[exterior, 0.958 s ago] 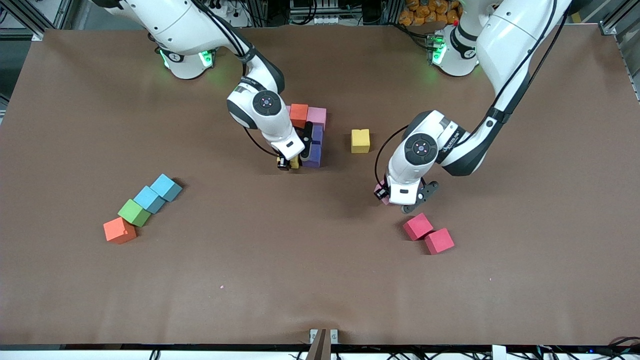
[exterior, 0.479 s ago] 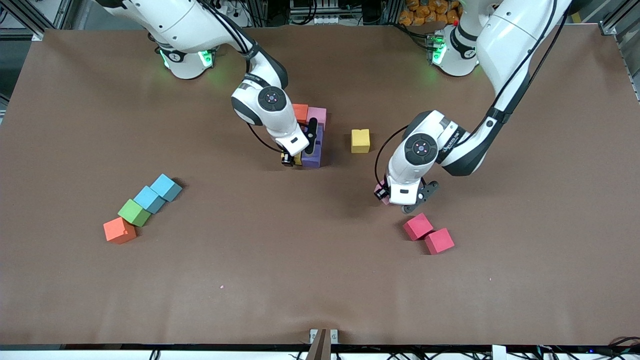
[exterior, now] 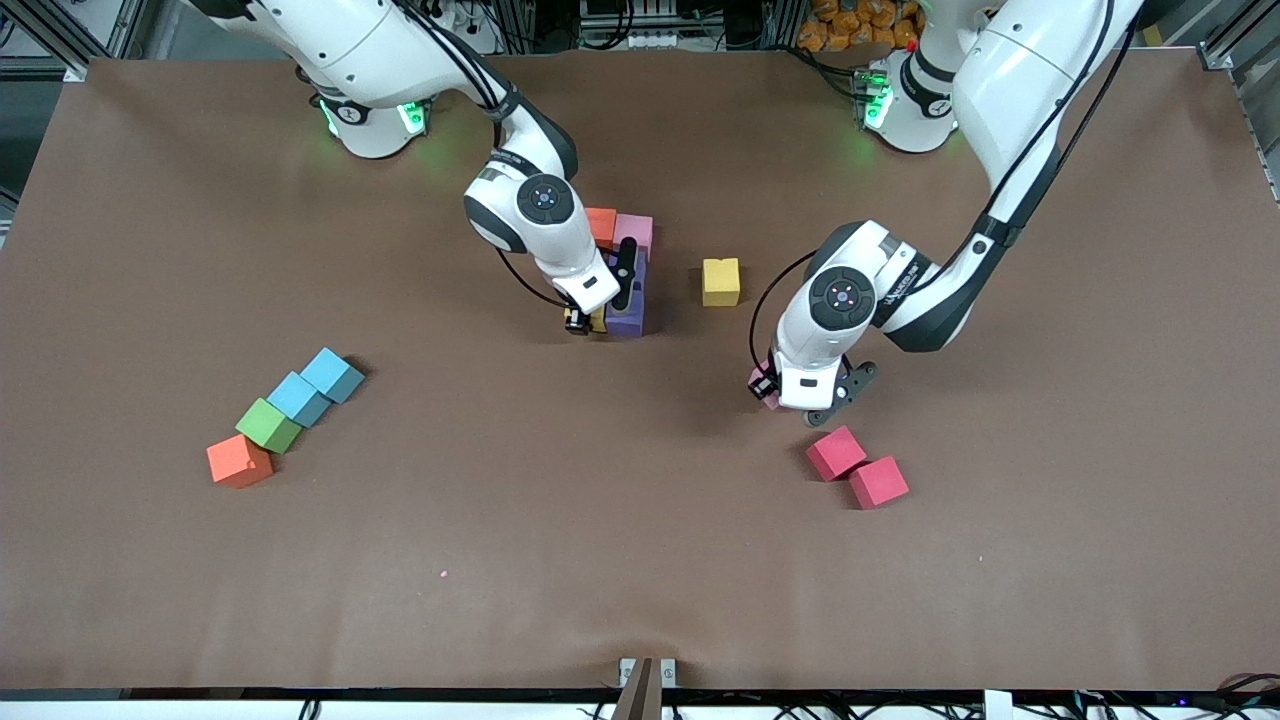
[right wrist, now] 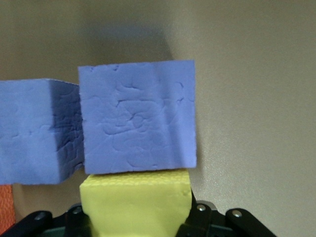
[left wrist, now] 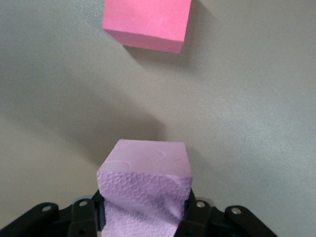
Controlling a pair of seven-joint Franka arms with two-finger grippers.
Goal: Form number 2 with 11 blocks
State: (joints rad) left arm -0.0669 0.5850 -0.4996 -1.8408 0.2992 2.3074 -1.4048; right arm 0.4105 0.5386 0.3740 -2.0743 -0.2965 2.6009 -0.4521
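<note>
At mid-table, right arm: I see my right gripper (exterior: 583,322) clamped on a yellow block (right wrist: 136,197), low at the partial number 2 (exterior: 622,268), pressed against a purple block (right wrist: 137,116).
Step in hand: I judge it to be seating this yellow block in the middle row, edge to edge with the purple block.
Doing it well: I'd keep the yellow face flush and square to the purple one, let it sit flat on the table (exterior: 640,560), then part the fingers without nudging the neighbours.
Figure so far: an orange block (exterior: 600,226) and a pink block (exterior: 634,233) in the top row, two purple blocks running down from the pink one.
Long axis: the digit runs from the robots' bases toward the front camera, top row nearest the bases.
Left arm: my left gripper (exterior: 768,388) is closed on a pink block (left wrist: 144,182), held above the table near two red blocks (exterior: 857,467); it waits.
Loose stock: another yellow block (exterior: 720,281) beside the figure; two light blue blocks (exterior: 315,385) and an orange block (exterior: 239,461) toward the right arm's end, with a green cube (exterior: 268,424) between them.
</note>
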